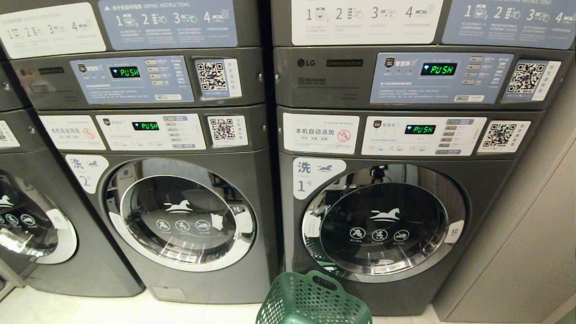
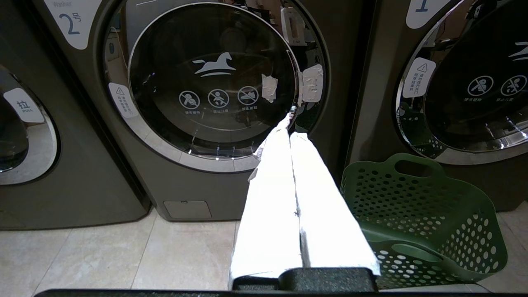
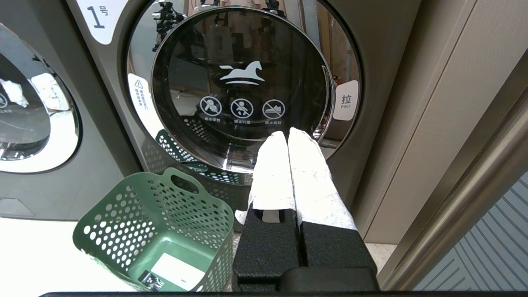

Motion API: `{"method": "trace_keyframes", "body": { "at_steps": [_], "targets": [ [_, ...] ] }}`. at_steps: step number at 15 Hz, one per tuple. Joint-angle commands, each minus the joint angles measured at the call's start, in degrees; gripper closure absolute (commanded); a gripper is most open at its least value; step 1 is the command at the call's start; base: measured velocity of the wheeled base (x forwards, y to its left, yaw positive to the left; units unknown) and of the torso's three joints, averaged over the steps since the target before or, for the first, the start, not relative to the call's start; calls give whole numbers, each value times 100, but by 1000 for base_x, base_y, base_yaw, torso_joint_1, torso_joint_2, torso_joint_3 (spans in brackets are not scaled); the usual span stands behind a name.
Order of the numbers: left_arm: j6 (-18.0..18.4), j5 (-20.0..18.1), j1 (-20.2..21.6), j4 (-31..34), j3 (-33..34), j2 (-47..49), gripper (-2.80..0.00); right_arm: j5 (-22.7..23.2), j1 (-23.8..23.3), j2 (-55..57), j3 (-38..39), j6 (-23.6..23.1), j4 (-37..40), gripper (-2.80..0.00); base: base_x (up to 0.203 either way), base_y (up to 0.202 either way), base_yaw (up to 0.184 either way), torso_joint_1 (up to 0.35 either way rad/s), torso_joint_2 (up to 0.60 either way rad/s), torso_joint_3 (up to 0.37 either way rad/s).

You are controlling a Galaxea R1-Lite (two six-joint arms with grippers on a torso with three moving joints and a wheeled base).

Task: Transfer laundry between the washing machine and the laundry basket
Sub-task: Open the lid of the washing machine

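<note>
Left gripper (image 2: 291,132): white-wrapped jaws pressed together, holding nothing; it points slantwise down and forward toward the front of the machine marked 2 (image 2: 214,82), clear of its door.

Right gripper (image 3: 287,136): white-wrapped jaws likewise closed and empty, pointing slantwise down and forward at the lower part of the round door (image 3: 241,88) of the washing machine marked 1 (image 1: 396,216), short of the glass. Neither arm shows in the head view.

Laundry basket (image 1: 310,301): green, perforated, with cut-out handles; stands upright on the pale tiled floor (image 2: 123,247), mouth upward, just in front of machine 1 toward its left lower corner, near the seam between machines 1 and 2. It sits between the two grippers, below both and touched by neither. In the right wrist view a flat white label lies on the basket's bottom; no laundry is seen inside.

Washing machine 1: door closed, dark glass, "pull" tag at the door's right edge. No laundry can be made out behind the glass.

Machine 2: door closed.

Third machine (image 1: 31,225): partly seen at far left.

Dryer panels (image 1: 418,76): stacked above, displays reading PUSH.

Beige wall panel (image 1: 531,225): right of machine 1.
</note>
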Motion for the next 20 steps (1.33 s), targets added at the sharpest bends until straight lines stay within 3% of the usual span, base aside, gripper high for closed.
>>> {"method": "trace_keyframes", "body": {
  "at_steps": [1, 5, 16, 20],
  "targets": [
    [0, 5, 1, 1, 9, -12, 0, -1, 2, -4, 0, -2, -2, 0, 0, 0, 0, 0, 0, 0],
    [-17, 7, 1, 1, 9, -18, 0, -1, 2, -4, 0, -2, -2, 0, 0, 0, 0, -42, 82, 41],
    [-17, 12, 1, 1, 9, -18, 0, -1, 2, -4, 0, 0, -2, 0, 0, 0, 0, -209, 447, 236],
    [33, -21, 1, 1, 8, -13, 0, 8, 2, -4, 0, -7, -2, 0, 0, 0, 0, -50, 117, 67]
  ]
}}
